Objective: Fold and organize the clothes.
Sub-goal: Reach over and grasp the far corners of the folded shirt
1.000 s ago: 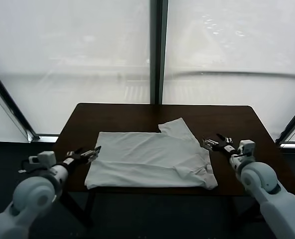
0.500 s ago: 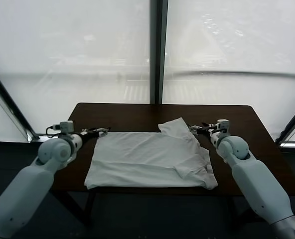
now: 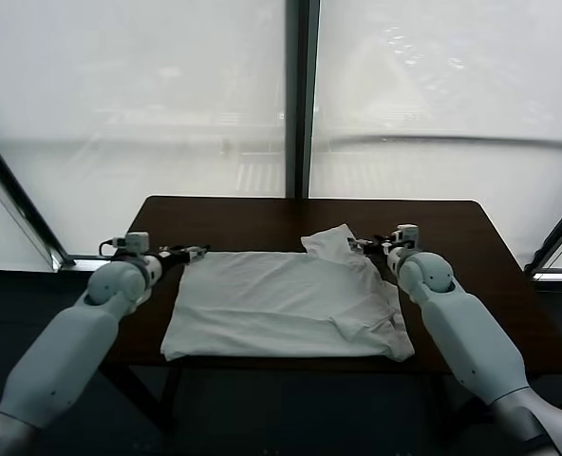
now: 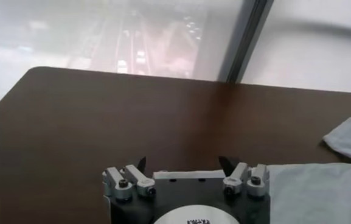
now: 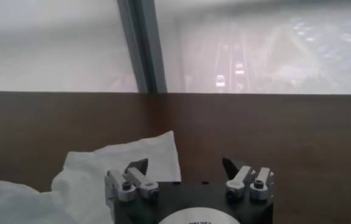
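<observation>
Head view: white T-shirt (image 3: 286,304) spread mostly flat across the dark brown table (image 3: 224,218), plain side up, near edge lying close to the table's front edge. One sleeve flipped up at the far right corner, a few wrinkles bunched near the right front. Left gripper (image 3: 194,253) parked low right at the shirt's far left corner, right gripper (image 3: 360,245) just beside the raised sleeve. Big frosted windows (image 3: 148,95) behind, split by a dark post.

Left wrist view: left gripper (image 4: 185,164) with fingers spread wide apart, the shirt's edge between them, just bare tabletop ahead. Shirt fabric (image 4: 321,189) also off to one side of the fingers, with the sleeve tip farther out on the wood.

Right wrist view: right gripper (image 5: 184,165) also wide open, holding nothing. Shirt's white sleeve (image 5: 126,159) bunched up right by one finger, looks close to touching but hard to say for sure. Plain wood under the other finger.
</observation>
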`<action>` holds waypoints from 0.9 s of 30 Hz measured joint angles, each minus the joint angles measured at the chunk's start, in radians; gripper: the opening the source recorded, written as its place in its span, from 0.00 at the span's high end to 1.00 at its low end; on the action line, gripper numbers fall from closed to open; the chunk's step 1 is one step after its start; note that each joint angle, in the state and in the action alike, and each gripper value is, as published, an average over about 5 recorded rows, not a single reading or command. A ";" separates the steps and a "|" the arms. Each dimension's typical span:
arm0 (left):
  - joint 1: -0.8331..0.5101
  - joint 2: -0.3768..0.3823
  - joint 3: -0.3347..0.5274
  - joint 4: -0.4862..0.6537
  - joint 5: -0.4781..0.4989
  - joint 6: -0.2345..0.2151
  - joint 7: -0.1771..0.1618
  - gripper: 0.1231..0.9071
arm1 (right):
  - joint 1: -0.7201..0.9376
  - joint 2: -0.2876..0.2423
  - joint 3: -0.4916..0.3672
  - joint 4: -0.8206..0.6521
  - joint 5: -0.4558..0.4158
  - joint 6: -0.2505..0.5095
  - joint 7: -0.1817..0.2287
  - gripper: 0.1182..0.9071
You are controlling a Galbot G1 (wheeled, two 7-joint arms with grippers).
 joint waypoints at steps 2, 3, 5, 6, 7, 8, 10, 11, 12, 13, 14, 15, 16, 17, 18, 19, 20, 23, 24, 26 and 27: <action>0.000 -0.001 0.000 0.010 0.002 0.000 0.000 0.00 | -0.001 0.004 0.002 -0.006 0.000 -0.001 -0.001 0.31; 0.000 -0.001 -0.001 0.015 0.003 0.000 0.001 0.00 | -0.001 0.006 0.003 -0.009 0.000 -0.001 -0.001 0.34; 0.000 -0.001 -0.003 0.025 0.004 -0.001 0.001 0.01 | -0.002 0.009 0.005 -0.015 0.000 -0.001 -0.001 0.37; 0.001 -0.001 -0.004 0.029 0.004 -0.002 0.002 0.01 | -0.003 0.011 0.006 -0.018 0.000 -0.001 -0.001 0.39; 0.002 0.000 -0.005 0.032 0.004 -0.004 0.003 0.02 | -0.003 0.013 0.007 -0.021 0.000 -0.001 -0.001 0.41; 0.003 0.001 -0.006 0.035 0.004 -0.006 0.005 0.03 | -0.003 0.014 0.007 -0.023 0.000 -0.001 -0.001 0.41; 0.006 0.002 -0.008 0.039 0.006 -0.008 0.011 0.05 | -0.003 0.016 0.007 -0.026 0.000 -0.001 -0.001 0.43; 0.007 0.002 -0.009 0.040 0.006 -0.008 0.013 0.06 | -0.003 0.017 0.007 -0.027 0.000 -0.001 -0.001 0.43; 0.009 0.002 -0.011 0.040 0.007 -0.008 0.016 0.06 | -0.002 0.019 0.008 -0.029 0.000 -0.001 -0.001 0.45; 0.012 0.002 -0.014 0.039 0.006 -0.008 0.018 0.07 | -0.002 0.020 0.008 -0.030 0.000 -0.001 -0.001 0.46; 0.014 0.002 -0.015 0.038 0.006 -0.007 0.019 0.09 | -0.001 0.022 0.008 -0.031 0.000 -0.001 -0.001 0.47; 0.016 0.001 -0.017 0.036 0.005 -0.007 0.021 0.10 | 0.000 0.023 0.008 -0.033 0.000 -0.001 -0.001 0.50; 0.018 0.001 -0.018 0.034 0.005 -0.007 0.022 0.11 | 0.000 0.025 0.007 -0.034 0.000 -0.001 -0.001 0.52; 0.020 0.001 -0.018 0.032 0.005 -0.007 0.023 0.13 | 0.001 0.026 0.007 -0.035 0.000 -0.001 -0.001 0.55; 0.021 0.001 -0.018 0.031 0.005 -0.007 0.024 0.14 | 0.001 0.026 0.007 -0.036 0.000 -0.001 -0.001 0.61; 0.022 0.001 -0.018 0.030 0.005 -0.007 0.024 0.16 | 0.001 0.027 0.007 -0.037 0.000 -0.001 -0.001 0.66; 0.023 0.001 -0.018 0.029 0.005 -0.008 0.024 0.17 | 0.001 0.027 0.007 -0.038 0.000 -0.001 -0.001 0.72; 0.023 0.000 -0.018 0.029 0.007 -0.009 0.028 0.23 | 0.002 0.028 0.008 -0.041 -0.001 -0.001 -0.001 0.87; 0.023 0.000 -0.018 0.029 0.010 -0.009 0.030 0.25 | 0.002 0.029 0.008 -0.042 -0.001 -0.001 -0.001 0.90; 0.023 0.000 -0.017 0.030 0.020 -0.011 0.039 0.30 | 0.002 0.031 0.009 -0.043 -0.002 -0.001 -0.001 0.94; 0.023 0.000 -0.016 0.030 0.026 -0.012 0.043 0.32 | 0.002 0.032 0.010 -0.043 -0.003 -0.001 -0.001 0.95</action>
